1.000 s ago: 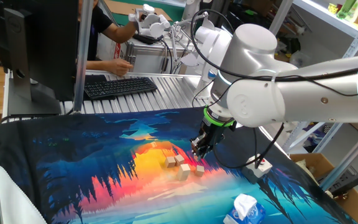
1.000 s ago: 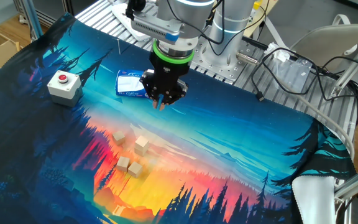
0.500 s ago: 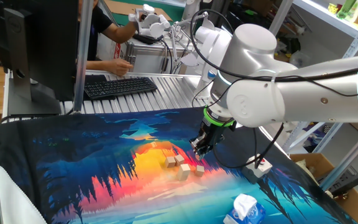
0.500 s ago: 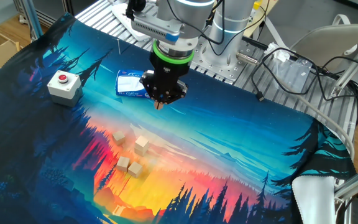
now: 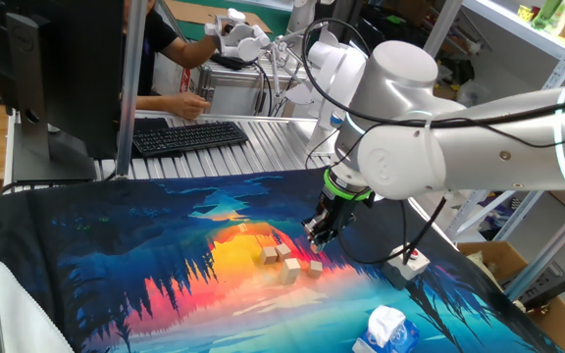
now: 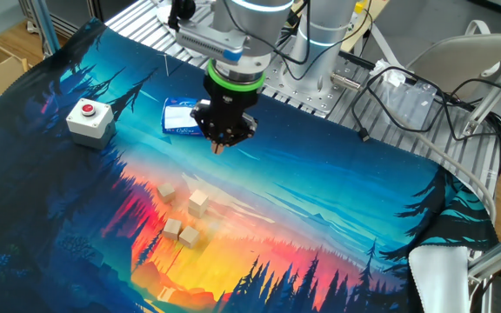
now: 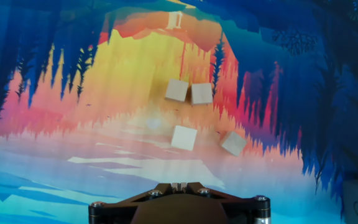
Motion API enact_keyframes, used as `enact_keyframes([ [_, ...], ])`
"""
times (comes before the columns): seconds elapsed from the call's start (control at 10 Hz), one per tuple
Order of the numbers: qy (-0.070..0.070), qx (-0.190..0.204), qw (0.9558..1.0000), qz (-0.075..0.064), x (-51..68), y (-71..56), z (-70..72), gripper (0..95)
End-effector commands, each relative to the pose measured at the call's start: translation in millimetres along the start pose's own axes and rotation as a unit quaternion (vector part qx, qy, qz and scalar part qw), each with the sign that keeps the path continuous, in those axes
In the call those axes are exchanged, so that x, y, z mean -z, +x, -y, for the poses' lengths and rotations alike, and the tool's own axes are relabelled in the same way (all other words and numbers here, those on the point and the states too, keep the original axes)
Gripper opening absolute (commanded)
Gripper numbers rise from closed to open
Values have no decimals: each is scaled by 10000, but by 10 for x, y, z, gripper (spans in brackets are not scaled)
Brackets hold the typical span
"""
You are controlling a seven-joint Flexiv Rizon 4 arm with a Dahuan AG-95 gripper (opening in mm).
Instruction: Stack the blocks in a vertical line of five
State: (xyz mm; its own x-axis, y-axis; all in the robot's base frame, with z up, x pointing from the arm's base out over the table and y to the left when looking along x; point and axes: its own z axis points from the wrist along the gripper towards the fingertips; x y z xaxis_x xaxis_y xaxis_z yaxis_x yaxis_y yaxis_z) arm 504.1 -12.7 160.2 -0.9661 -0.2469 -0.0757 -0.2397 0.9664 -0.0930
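Observation:
Four light-tan wooden blocks lie loose on the painted mat. In the hand view two touch side by side (image 7: 177, 90) (image 7: 201, 93), and two lie nearer, one (image 7: 184, 137) beside another (image 7: 233, 143). The same blocks show in one fixed view (image 5: 268, 255) and in the other fixed view (image 6: 198, 203). I cannot see a fifth block. My gripper (image 6: 220, 148) hangs above the mat, off to the side of the blocks and touching none. Its fingers are pressed together with nothing between them. The gripper also shows in one fixed view (image 5: 314, 245) and in the hand view (image 7: 180, 185).
A white box with a red button (image 6: 89, 119) stands on the mat's left. A white-and-blue tissue pack (image 6: 181, 117) lies behind the gripper. A keyboard (image 5: 189, 135) and a person's hand are beyond the mat's far edge. Cables run at the robot base.
The fingers, slightly apart a second ago, have closed together. The gripper has shifted a little to the left in the other fixed view. The blocks have not moved.

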Motion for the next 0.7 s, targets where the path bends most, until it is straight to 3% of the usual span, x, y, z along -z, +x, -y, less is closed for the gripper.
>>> enact_keyframes([
  [0.1, 6, -1, 10000, 4, -41, -4, 39, 0],
  [0.7, 11, 0, 10000, 13, -225, -35, 253, 0],
])
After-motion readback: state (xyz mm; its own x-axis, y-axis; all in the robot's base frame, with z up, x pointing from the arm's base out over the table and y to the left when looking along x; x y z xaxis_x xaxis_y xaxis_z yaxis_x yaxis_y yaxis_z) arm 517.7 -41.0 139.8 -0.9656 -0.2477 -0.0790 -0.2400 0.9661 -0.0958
